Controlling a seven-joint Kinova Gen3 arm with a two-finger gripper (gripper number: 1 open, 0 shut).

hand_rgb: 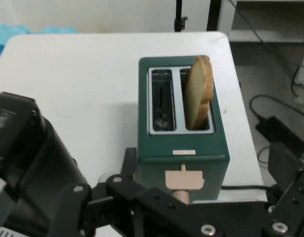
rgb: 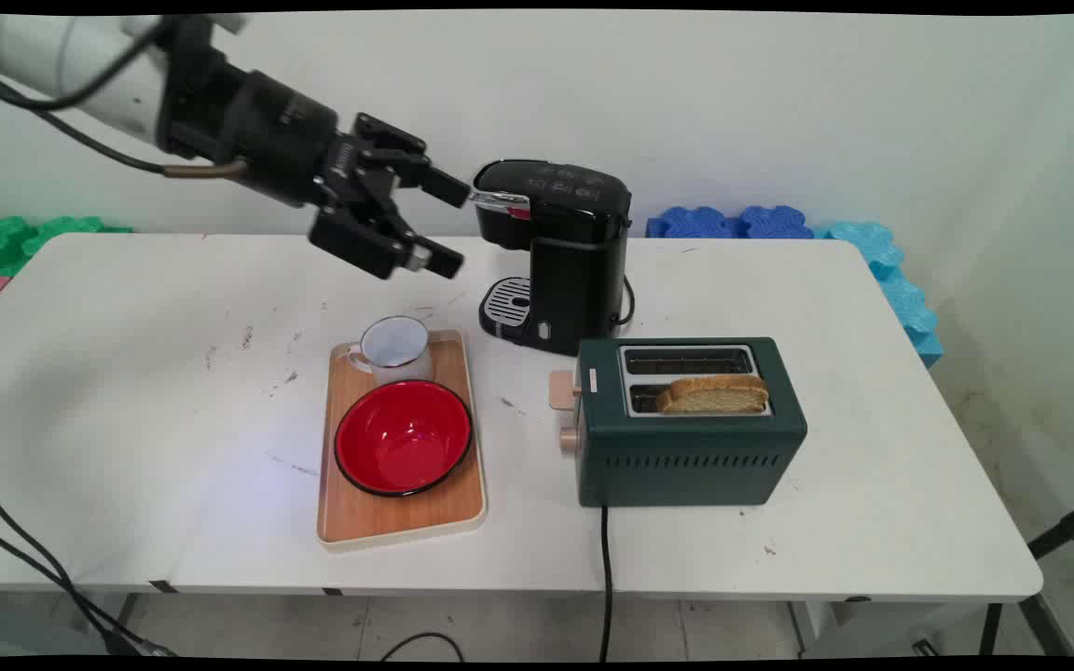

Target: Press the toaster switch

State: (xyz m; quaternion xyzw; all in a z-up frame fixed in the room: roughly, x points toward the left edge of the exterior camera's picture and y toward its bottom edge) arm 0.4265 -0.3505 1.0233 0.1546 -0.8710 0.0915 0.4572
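The end effector (rgb: pixel 444 222) hung in the air just left of the coffee machine (rgb: pixel 556 256), level with its head, fingers spread apart and holding nothing. The upper fingertip sat close to the machine's silver lid handle (rgb: pixel 500 198); contact could not be confirmed from the main view.

Taking the coffee machine as landmark: a wooden tray (rgb: pixel 399 508) lay on the desk (rgb: pixel 127 391) in front of it and to its left, carrying a white mug (rgb: pixel 395 347) at the far end and a red bowl (rgb: pixel 404 436) touching it on the near side. A green toaster (rgb: pixel 686 424) stood just in front and to the right of the machine, a slice of bread (rgb: pixel 714 395) upright in its nearer slot.

Judgement: the arm appeared posed facing the toaster, nothing yet gripped. Any next move would call for fine alignment with the toaster's lever.

The hand view showed the toaster (hand_rgb: pixel 181 133) end-on, its lever (hand_rgb: pixel 184 180) and empty second slot, plus the bread (hand_rgb: pixel 198 94); tray and mug were absent there. The main view alone showed those.
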